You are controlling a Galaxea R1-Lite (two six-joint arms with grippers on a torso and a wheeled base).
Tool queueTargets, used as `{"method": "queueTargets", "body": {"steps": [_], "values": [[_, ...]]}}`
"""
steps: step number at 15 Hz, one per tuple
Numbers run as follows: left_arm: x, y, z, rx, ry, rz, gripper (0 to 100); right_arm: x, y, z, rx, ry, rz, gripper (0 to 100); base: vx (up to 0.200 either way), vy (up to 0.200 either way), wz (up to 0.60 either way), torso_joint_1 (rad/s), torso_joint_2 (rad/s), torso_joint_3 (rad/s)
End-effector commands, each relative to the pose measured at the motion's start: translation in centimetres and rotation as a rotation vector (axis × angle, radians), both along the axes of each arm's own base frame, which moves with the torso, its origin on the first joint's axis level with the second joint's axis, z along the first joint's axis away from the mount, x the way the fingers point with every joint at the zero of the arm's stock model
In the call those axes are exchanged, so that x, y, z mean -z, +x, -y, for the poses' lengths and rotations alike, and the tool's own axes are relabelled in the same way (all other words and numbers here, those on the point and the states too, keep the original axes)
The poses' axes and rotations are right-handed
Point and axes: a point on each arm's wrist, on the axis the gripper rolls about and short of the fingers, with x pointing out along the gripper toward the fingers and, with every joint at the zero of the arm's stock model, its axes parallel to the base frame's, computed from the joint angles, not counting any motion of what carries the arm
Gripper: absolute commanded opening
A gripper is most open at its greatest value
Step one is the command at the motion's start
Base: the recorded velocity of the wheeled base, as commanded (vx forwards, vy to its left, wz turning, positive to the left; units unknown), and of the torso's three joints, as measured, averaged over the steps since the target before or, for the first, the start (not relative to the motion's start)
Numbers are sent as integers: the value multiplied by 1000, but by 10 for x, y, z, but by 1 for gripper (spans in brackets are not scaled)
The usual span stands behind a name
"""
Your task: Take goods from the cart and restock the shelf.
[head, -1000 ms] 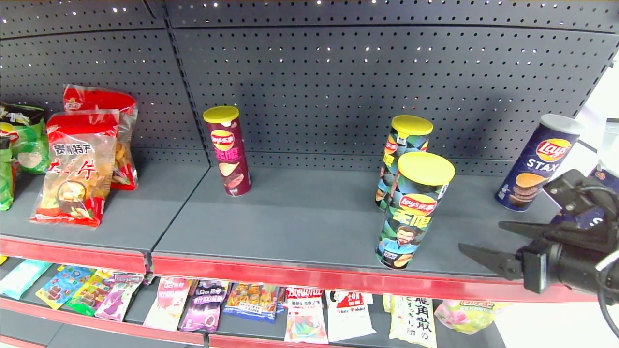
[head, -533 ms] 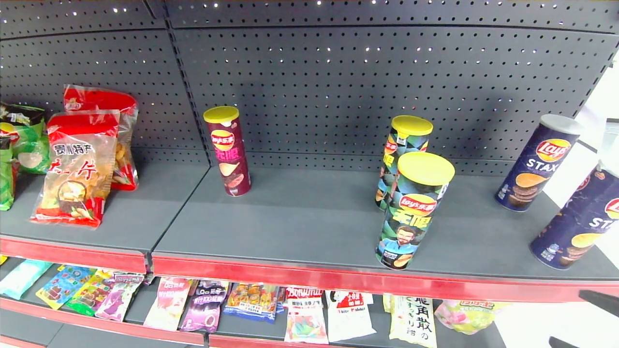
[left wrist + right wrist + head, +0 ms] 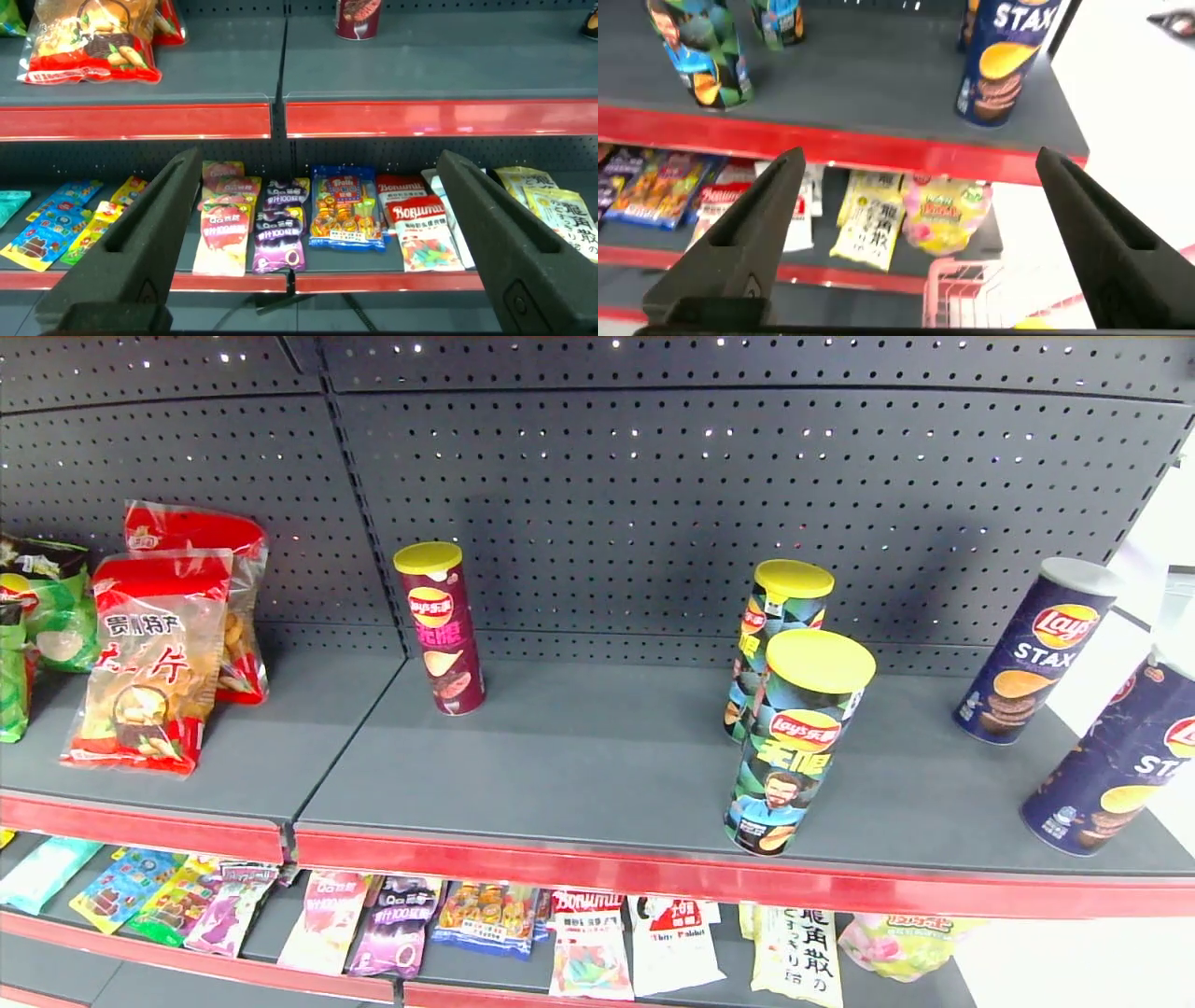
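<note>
The perforated grey back panel is rising behind everything; the upper shelf, grey with a red front edge, is carrying the canisters and bags; the lower shelf is running beneath it. In the right wrist view, a corner of the pink wire cart is showing below the shelving.

The left gripper is hanging in front of the lower shelf with its fingers spread wide and nothing between them; the right gripper is hanging before the right end of the shelving, likewise spread wide and holding nothing.

Two red snack bags are leaning one behind the other at the left of the upper shelf, with green bags just beside them at the edge.

Two navy canisters are standing at the right end: the front navy canister near the shelf's lip and the rear navy canister close to the panel; two yellow-lidded green-and-black canisters are standing right of centre, the front green canister by the lip and the rear green canister just behind it; a maroon canister is standing alone towards the back, well apart from them.

Small sweet packets are lying in a row along the lower shelf.
</note>
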Motion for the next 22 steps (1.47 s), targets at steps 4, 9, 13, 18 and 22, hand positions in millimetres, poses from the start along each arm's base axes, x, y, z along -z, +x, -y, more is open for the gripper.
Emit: {"method": "queueTargets", "body": {"steps": [4,9,13,18,22], "values": [[0,0,0,0,0,1,100,39,8,1,-70,29,-65,100,0,0,0,0,0,0],[0,0,0,0,0,-1,100,40,9,0,-180,60,-55,100,0,0,0,0,0,0],[0,0,0,0,1,1,100,41,9,4,155,78,-46,100,0,0,0,0,0,0],[0,0,0,1,1,1,100,38,12,5,-163,39,-53,100,0,0,0,0,0,0],[0,0,0,0,1,1,100,43,4,12,133,86,58,100,0,0,0,0,0,0]]}}
